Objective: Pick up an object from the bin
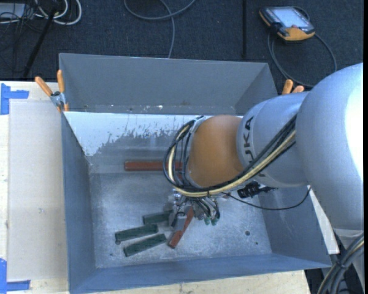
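My gripper (pixel 184 212) is low in the bin, just right of its middle, mostly hidden under the arm's orange cover. A short red-brown stick (pixel 179 233) slants down and to the left from right beneath it, its upper end hidden by the gripper. A dark green stick (pixel 157 217) lies just left of the gripper, touching or nearly touching it. Two more dark green sticks, one (pixel 135 232) above the other (pixel 145 244), lie side by side further left on the bin floor.
A longer red-brown stick (pixel 148 165) lies level against the foot of the bin's back wall. The arm and its cables cover the right part of the bin. The far left edge of the floor holds nothing but scuffs.
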Tool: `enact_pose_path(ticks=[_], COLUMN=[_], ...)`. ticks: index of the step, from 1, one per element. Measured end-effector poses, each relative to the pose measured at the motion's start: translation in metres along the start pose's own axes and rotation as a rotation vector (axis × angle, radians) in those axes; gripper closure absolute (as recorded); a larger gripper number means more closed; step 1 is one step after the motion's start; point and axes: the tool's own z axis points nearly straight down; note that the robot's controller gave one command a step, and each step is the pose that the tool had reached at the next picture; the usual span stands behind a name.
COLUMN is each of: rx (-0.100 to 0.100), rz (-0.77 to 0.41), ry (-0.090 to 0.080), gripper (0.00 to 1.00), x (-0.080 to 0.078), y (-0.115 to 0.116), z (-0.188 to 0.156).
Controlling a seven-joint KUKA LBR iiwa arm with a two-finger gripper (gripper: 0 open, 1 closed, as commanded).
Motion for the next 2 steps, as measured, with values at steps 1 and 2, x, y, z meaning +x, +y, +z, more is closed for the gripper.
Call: enact_pose_path(ticks=[1,2], rx=[0.000,0.002], rz=[0.000,-0.020], ry=[0.000,0.009], gripper=[1.00,1.00], x=[0.000,0.006], y=[0.000,-0.005], z=[0.000,-0.046])
